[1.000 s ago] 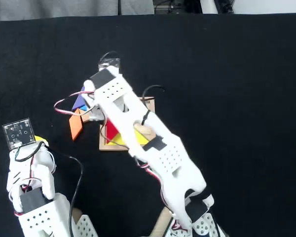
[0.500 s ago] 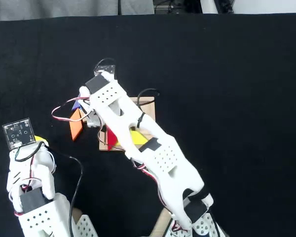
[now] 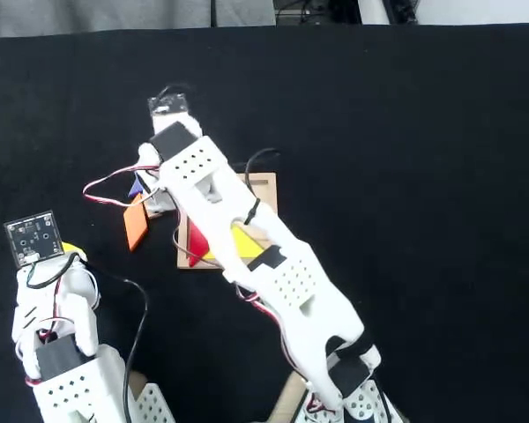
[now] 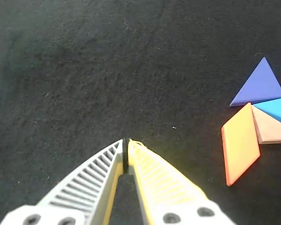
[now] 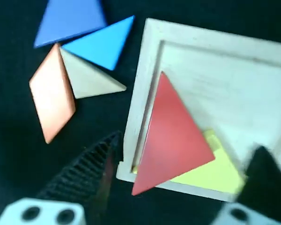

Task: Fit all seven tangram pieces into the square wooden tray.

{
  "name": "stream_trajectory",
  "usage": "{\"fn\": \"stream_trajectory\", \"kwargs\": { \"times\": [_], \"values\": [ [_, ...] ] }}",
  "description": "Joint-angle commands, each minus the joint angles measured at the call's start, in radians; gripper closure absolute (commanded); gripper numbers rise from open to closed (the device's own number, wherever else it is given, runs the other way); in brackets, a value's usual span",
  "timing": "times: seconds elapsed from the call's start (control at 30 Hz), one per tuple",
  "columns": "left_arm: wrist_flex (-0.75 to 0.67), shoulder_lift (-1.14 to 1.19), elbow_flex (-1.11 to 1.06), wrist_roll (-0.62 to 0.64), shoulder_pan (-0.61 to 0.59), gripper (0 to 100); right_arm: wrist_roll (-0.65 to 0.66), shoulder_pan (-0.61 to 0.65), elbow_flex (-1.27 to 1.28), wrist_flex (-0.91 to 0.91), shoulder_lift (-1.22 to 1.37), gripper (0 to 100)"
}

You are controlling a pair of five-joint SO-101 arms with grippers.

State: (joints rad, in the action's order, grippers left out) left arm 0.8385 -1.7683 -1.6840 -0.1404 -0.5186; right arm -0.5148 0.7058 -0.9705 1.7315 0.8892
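1. The square wooden tray (image 5: 229, 98) sits on the black table (image 3: 406, 132), under the right arm in the high view. It's pale bare wood w/ a raised rim.
2. The red triangle (image 5: 171, 136) is in the tray. Its long edge runs along the wall nearest the loose pieces, and the square corner pts toward the tray's middle. One sharp corner lies over the rim, and it overlaps the yellow piece (image 5: 215, 171), which is partly hidden, so can't tell its shape.
3. Four loose pieces lie on the table just beside that wall, all touching. The orange parallelogram (image 5: 51, 96) is farthest from the tray, w/ its long axis roughly parallel to the wall. The beige triangle (image 5: 86, 79) is tucked against it, tip aimed at the wall. Then come the light blue triangle (image 5: 103, 42) and the dark blue triangle (image 5: 70, 18).
4. The right gripper (image 5: 187, 143) is spread wide w/ nothing in it. One black finger is over the table outside the rim, the other over the tray.
5. The left gripper (image 4: 126, 140) is closed tip to tip on nothing, over bare table, well apart from the tray.
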Motion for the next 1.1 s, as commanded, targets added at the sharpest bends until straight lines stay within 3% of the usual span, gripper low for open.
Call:
{"fn": "stream_trajectory", "kwargs": {
  "times": [0.0, 0.07, 0.17, 0.3, 0.43, 0.83, 1.07],
  "values": [
    [0.003, -0.003, -0.019, -0.002, 0.015, 97, 0.12, -0.048, 0.024, 0.035, -0.213, 87.8],
    [0.003, -0.003, -0.019, -0.002, 0.015, 97, 0.23, -0.055, 0.085, 0.035, -0.282, 97.2],
    [0.003, -0.003, -0.019, -0.002, 0.016, 97, 0.416, -0.054, 0.269, 0.035, -0.36, 98.5],
    [0.003, -0.003, -0.019, -0.002, 0.016, 97, 0.423, -0.054, 0.555, 0.028, -0.398, 98.8],
    [0.003, -0.003, -0.019, -0.002, 0.016, 97, 0.43, -0.055, 0.68, 0.021, -0.398, 98.8],
    [0.003, -0.002, -0.019, -0.002, 0.016, 97, 0.43, -0.061, 0.677, -0.16, -0.357, 98.7],
    [0.003, -0.002, -0.019, -0.002, 0.016, 97, 0.428, -0.075, 0.493, -0.063, -0.245, 98.7]
  ]
}}
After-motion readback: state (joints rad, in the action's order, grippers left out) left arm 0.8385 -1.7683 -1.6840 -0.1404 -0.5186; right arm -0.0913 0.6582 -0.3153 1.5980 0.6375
